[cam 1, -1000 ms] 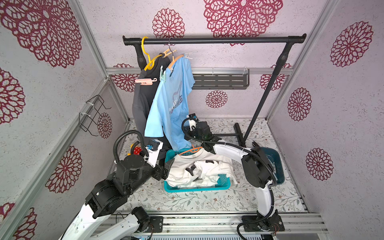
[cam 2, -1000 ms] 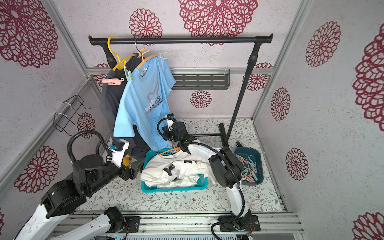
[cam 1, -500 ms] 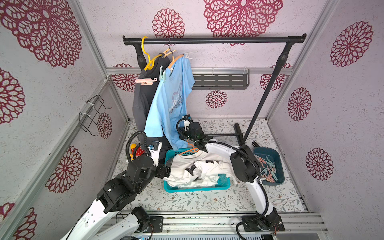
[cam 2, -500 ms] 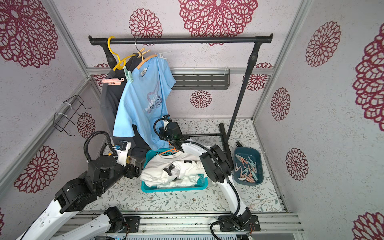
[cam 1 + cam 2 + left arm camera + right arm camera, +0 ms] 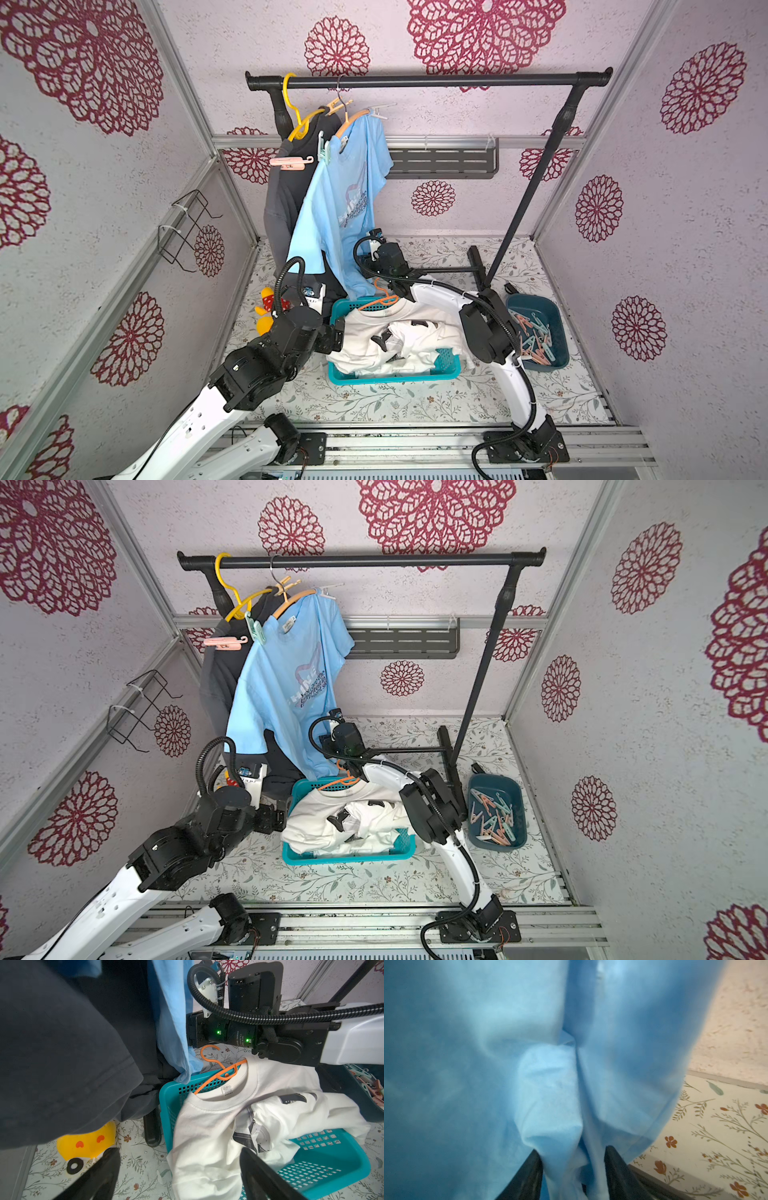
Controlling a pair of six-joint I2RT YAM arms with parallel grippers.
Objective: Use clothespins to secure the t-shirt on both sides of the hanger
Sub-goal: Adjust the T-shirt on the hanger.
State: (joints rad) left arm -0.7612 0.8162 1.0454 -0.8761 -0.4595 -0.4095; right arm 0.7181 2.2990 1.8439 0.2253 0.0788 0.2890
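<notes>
A light blue t-shirt [image 5: 340, 195] [image 5: 286, 675] hangs from the rail on a wooden hanger [image 5: 353, 118]. One mint clothespin [image 5: 323, 147] [image 5: 254, 629] grips one shoulder; at the other shoulder sits a whitish clothespin [image 5: 380, 110] [image 5: 330, 591]. My right gripper [image 5: 573, 1150] [image 5: 363, 266] is at the shirt's lower hem, open, with blue cloth lying loosely between its fingers. Well above the table beside the teal basket, my left gripper [image 5: 179, 1153] [image 5: 338, 332] stands wide open over the edge of a white t-shirt [image 5: 218, 1122], holding nothing.
The teal basket [image 5: 395, 376] holds the white t-shirt on an orange hanger [image 5: 216, 1072]. A dark blue bin [image 5: 555, 316] with several clothespins sits at the right. A dark shirt [image 5: 284, 208] with a pink clothespin [image 5: 291, 162] hangs beside the blue one. A yellow toy [image 5: 87, 1142] lies on the floor.
My right gripper has gone from shut to open at the blue shirt's hem. The left arm has moved right and closer to the basket.
</notes>
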